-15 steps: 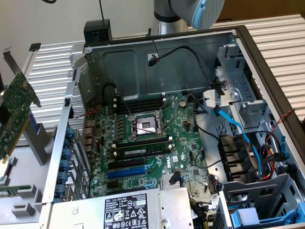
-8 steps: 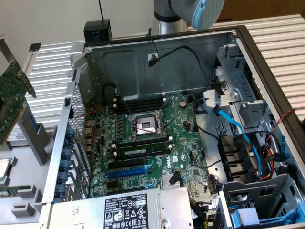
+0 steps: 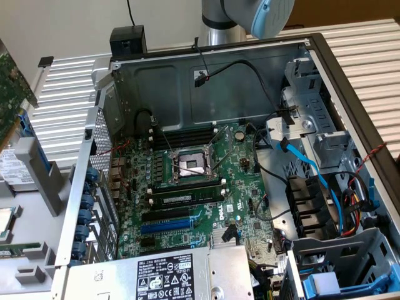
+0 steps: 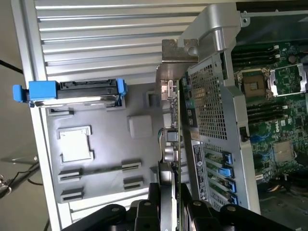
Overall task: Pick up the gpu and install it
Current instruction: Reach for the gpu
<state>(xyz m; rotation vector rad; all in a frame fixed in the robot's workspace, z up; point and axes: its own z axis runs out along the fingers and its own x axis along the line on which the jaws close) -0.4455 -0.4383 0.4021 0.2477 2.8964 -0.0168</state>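
the gripper [image 4: 171,204] is closed narrowly on the gpu [image 4: 174,137], its jaws pinching the card's two faces. in the wrist view the card shows edge-on, with its silver bracket [image 4: 179,54] at the far end. the gpu hangs outside the case, just beside the perforated rear wall [image 4: 211,106] and next to the grey tray [image 4: 96,154]. it is not yet seated in the motherboard [image 3: 187,187].

the step in hand looks like the carry from tray to case. to do it well, i judge the card should stay upright and square in the jaws. it should also ride high enough for its lower edge to pass over the wall without touching. the bracket should face the rear wall, and the connector edge should line up along the blue slot [image 3: 165,226]. any tilt is best corrected while the card is in the air, since so thin a pinch may let it twist.
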